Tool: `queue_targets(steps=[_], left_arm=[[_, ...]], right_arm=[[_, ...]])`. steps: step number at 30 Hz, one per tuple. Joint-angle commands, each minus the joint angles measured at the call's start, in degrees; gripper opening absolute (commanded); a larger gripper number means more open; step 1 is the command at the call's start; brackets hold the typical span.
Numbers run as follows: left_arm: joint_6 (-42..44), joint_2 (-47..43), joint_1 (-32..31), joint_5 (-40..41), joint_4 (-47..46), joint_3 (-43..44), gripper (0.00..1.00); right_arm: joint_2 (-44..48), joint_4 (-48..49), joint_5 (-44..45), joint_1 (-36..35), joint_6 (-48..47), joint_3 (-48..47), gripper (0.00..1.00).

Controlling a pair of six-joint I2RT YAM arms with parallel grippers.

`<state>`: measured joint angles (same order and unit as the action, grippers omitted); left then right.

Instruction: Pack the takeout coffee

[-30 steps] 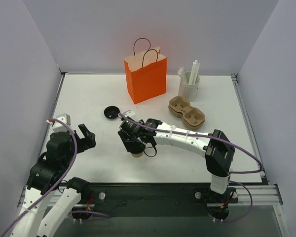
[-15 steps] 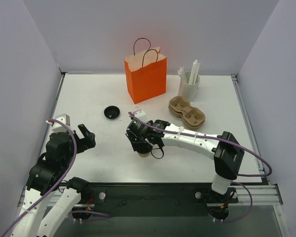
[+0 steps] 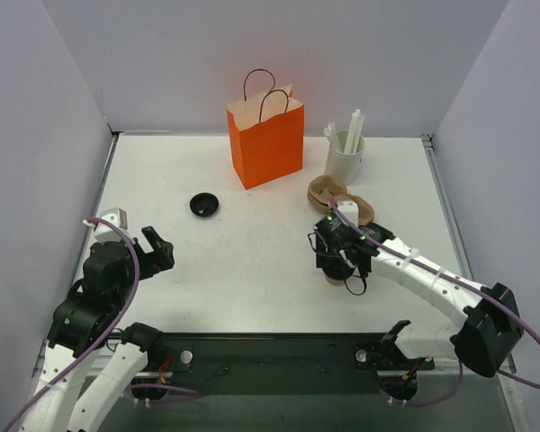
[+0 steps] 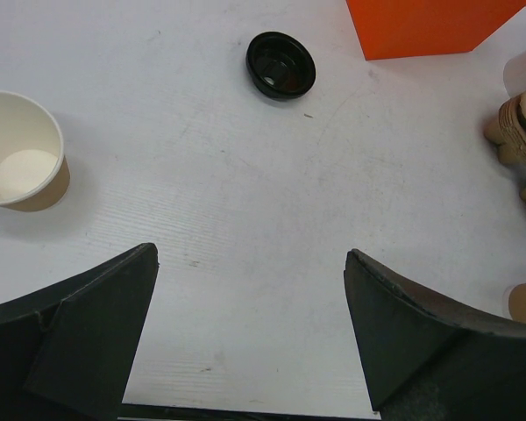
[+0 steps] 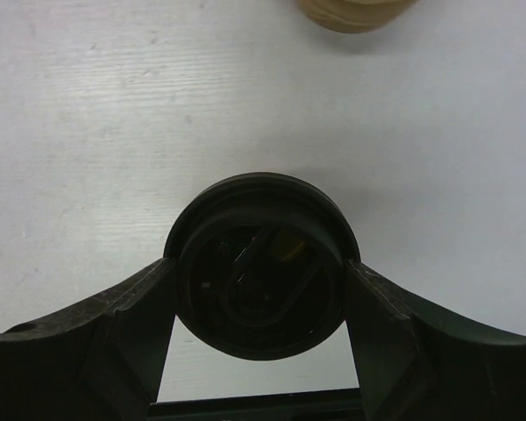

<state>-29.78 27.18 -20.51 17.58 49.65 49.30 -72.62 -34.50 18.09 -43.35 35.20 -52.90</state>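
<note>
Nearest me, my left tool (image 4: pixel 250 338) hangs high over the desk (image 3: pixel 252 270) with its jaws wide apart and nothing between them. It has no part in this step, so I would leave it parked there.

My right tool (image 5: pixel 261 267) is clamped on the takeout coffee (image 5: pixel 259 230). One finger presses each side just under the black lid's rim, and the cup sits centred in the grip. I cannot tell whether its base is clear of the desk.

The grip is on the paper wall, so I judge that I should hold firmly but squeeze no harder, and keep the cup upright so the lid stays seated.

Just beyond lies the pulp cup carrier (image 3: pixel 342 202), and I should lift well over it. Farther back stands the orange bag (image 3: pixel 265 144). Its mouth is open, and the handles could snag my fingers, so I would come down straight between them. The loose black lid (image 3: pixel 203 204) lies well off to the left, out of the way.
</note>
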Motion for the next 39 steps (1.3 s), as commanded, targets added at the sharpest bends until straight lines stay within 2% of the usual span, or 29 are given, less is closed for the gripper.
queue_targets(steps=[1, 4, 10, 22, 26, 28, 30, 33, 36, 37, 39], left_arm=[[-0.37, 0.15, 0.30, -0.01, -2.28, 0.18, 0.97], [-0.37, -0.19, 0.21, -0.01, -2.45, 0.10, 0.97], [-0.37, 0.15, 0.21, -0.18, -2.45, 0.01, 0.97], [0.68, 0.50, 0.21, -2.02, -3.24, 0.09, 0.97], [-1.59, 6.99, 0.30, -5.18, -3.76, 6.92, 0.95], [-2.65, 13.58, 0.30, -6.50, -5.43, 10.36, 0.91], [-4.05, 20.67, 0.30, -7.47, -8.07, 15.70, 0.88], [-4.24, 28.94, 0.30, -9.05, -14.29, 20.64, 0.86], [1.29, 33.90, 0.12, -15.35, -28.34, 20.06, 0.82], [2.70, 34.77, 0.04, -16.08, -36.64, 19.26, 0.76], [6.04, 37.15, -0.14, -15.31, -43.38, 17.68, 0.74]], right_arm=[[6.34, -4.79, 2.05, 5.28, 1.45, 5.25, 0.64], [10.56, -3.99, 0.12, 6.87, 0.05, 5.54, 0.71], [12.67, -5.31, 0.11, 7.58, -1.01, 2.99, 0.79], [12.67, -9.87, -0.94, 8.46, -3.47, -2.90, 0.79], [14.34, -12.61, -4.46, 6.62, -5.93, -9.31, 0.77], [16.45, -12.61, -4.90, 2.59, -6.98, -11.51, 0.77], [18.38, -12.43, -4.82, -1.88, -7.34, -12.05, 0.77], [20.40, -11.82, -6.13, -4.80, -8.04, -11.78, 0.77], [22.95, -11.64, -7.01, -5.95, -6.90, -10.99, 0.77], [23.48, -11.38, -7.36, -6.13, -6.81, -10.73, 0.77], [25.15, -11.12, -7.19, -6.22, -6.81, -10.64, 0.77]])
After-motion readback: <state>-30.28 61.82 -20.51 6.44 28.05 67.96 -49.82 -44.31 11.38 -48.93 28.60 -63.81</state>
